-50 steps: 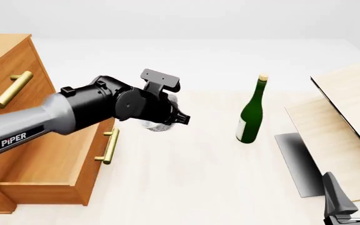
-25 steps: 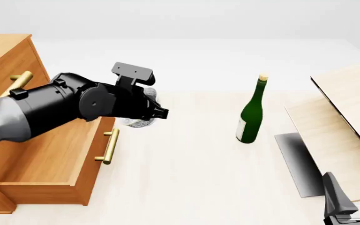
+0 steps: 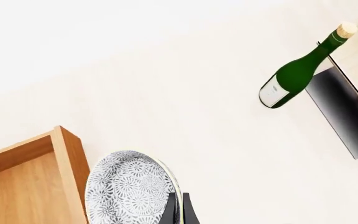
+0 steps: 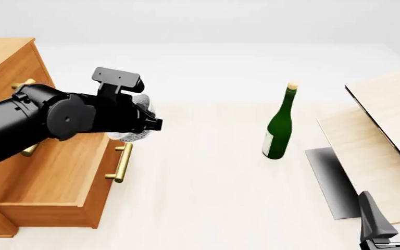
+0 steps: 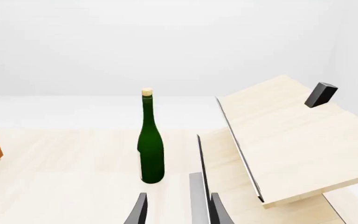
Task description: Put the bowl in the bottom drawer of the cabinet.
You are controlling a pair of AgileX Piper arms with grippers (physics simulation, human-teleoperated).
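Observation:
The speckled white-grey bowl (image 3: 129, 189) hangs tilted on edge, with my left gripper (image 3: 177, 211) shut on its rim. In the front view the bowl (image 4: 132, 136) peeks out behind the black wrist of the left gripper (image 4: 144, 124), above the front edge of the bottom drawer (image 4: 54, 182). That drawer stands pulled out of the orange-brown cabinet (image 4: 5, 62), its inside bare, and its corner (image 3: 64, 154) shows beside the bowl. My right gripper (image 4: 393, 211) is open near the front right, holding nothing, its fingers (image 5: 140, 210) apart.
A green wine bottle (image 4: 278, 127) stands upright mid-table. Pale wooden boards (image 4: 380, 125) lean at the right over a dark grey slab (image 4: 328, 179). A small black block (image 5: 320, 94) rests on the upper board. The drawer's brass handle (image 4: 122, 162) sticks out toward the table.
My left arm has swung left with the bowl, from over the table beside the drawer to above the drawer's front edge. The right arm has not moved.

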